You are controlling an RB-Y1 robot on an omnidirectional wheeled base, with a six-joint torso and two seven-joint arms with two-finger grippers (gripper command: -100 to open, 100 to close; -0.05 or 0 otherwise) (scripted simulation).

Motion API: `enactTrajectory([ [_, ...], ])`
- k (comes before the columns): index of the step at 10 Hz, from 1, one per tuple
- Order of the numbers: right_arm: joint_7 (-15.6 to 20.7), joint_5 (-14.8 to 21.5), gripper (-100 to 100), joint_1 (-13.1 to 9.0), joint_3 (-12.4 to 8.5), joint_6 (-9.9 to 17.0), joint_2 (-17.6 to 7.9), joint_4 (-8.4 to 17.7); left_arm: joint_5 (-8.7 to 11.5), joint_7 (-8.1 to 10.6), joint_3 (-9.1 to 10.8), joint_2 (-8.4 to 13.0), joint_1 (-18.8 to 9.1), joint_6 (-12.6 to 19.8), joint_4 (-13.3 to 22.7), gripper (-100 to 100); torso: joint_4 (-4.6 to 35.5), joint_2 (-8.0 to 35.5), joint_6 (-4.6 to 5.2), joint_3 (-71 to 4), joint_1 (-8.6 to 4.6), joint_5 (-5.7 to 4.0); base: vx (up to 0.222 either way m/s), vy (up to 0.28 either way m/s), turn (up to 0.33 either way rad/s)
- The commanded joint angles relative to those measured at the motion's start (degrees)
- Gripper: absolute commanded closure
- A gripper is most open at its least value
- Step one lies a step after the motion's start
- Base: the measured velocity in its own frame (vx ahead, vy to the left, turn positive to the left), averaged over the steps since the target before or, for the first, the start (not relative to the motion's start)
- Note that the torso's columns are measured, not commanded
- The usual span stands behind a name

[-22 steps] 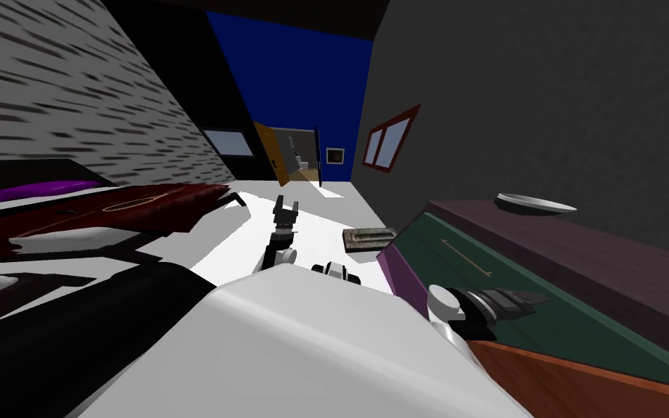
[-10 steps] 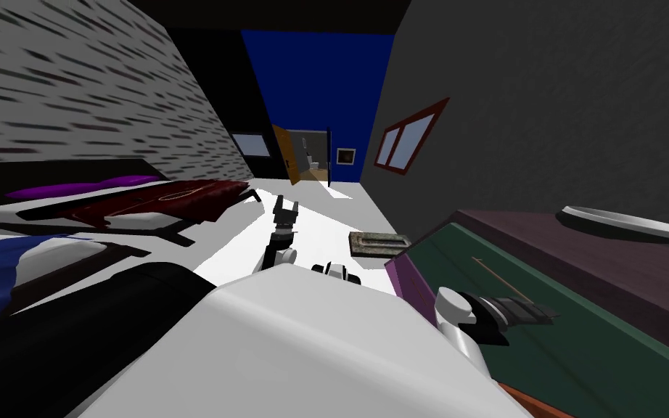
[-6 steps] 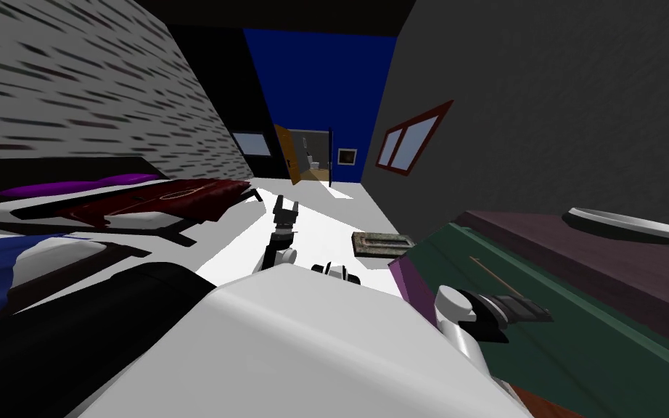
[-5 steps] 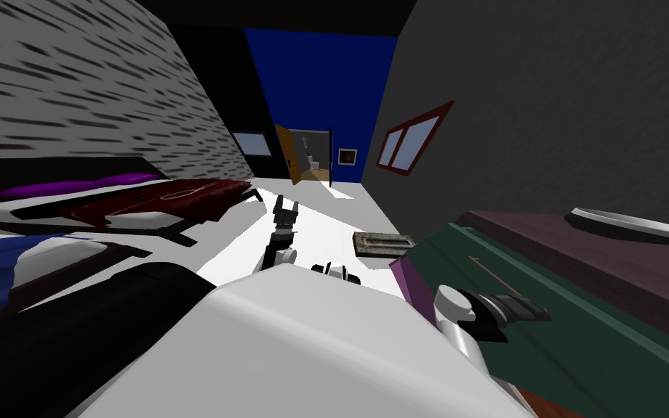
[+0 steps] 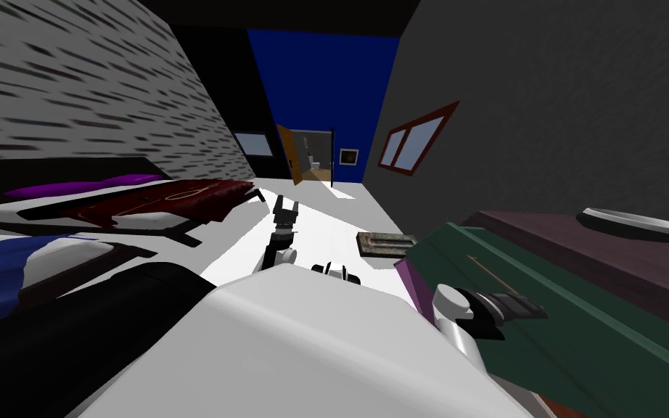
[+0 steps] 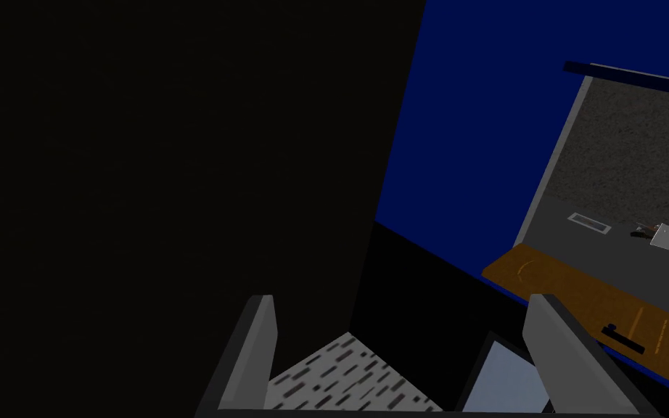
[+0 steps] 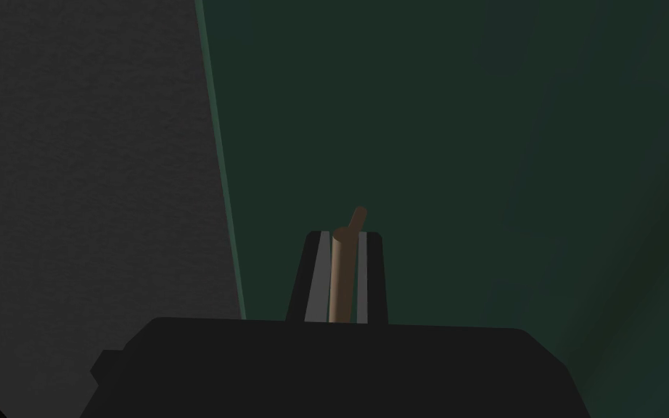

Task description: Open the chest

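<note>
Shift: dark green front [image 5: 601, 341] is jutting further from the chest [image 5: 580, 250] than before.
Right gripper [image 7: 345, 236]: is clamping a thin brown rod handle [image 7: 339, 279] on that flat, matte front.
Left gripper [image 6: 405, 308]: is hanging spread, empty.
Chest: is standing to my right, against the grey wall, purple-topped, bearing a shallow pale dish [image 5: 645, 223].

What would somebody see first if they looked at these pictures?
Probably the big dark green chest front at my right side, with my right gripper shut on its thin brown handle. Next comes the bright blue wall far ahead, and my left gripper held out open over the white floor.
</note>
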Motion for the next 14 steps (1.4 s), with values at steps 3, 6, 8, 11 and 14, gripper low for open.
enactTrajectory([
  [3, 3.97, -2.1, -100, -2.32, -1.5, 2.4, -0.93, -0.5, 0.0, 0.0, 0.02, 0.02, 0.01, 0.0, 0.0, 0, 0.06, 0.0, -0.04, -0.05, -0.14, 0.11, -0.01, 0.069, -0.06],
  [6, 7.78, -4.25, -100, -4.7, -3.11, 4.88, -2.16, -0.93, 0.0, 0.0, 0.02, 0.01, 0.01, 0.0, 0.0, 0, 0.09, 0.11, -0.04, 0.03, 0.19, 0.2, -0.01, 0.044, -0.058],
  [8, 10.32, -5.69, -100, -6.28, -4.18, 6.54, -2.98, -1.21, 0.0, 0.0, 0.01, 0.01, 0.0, 0.0, 0.0, 0, 0.08, 0.1, -0.04, 0.03, 0.16, 0.16, -0.019, 0.047, -0.065],
  [11, 11.8, -6.7, -100, -7.22, -4.91, 7.63, -3.47, -1.3, 0.0, 0.0, 0.02, 0.02, 0.01, 0.0, 0.0, 0, 0.11, 0.06, -0.07, -0.01, 0.2, 0.27, -0.01, 0.038, -0.044],
  [14, 12.09, -6.8, 0, -7.24, -4.94, 7.79, -3.39, -1.24, 0.0, 0.0, 0.02, 0.02, 0.0, 0.0, 0.0, 0, 0.1, 0.08, -0.05, 0.01, 0.18, 0.22, 0.0, 0.0, 0.0],
])
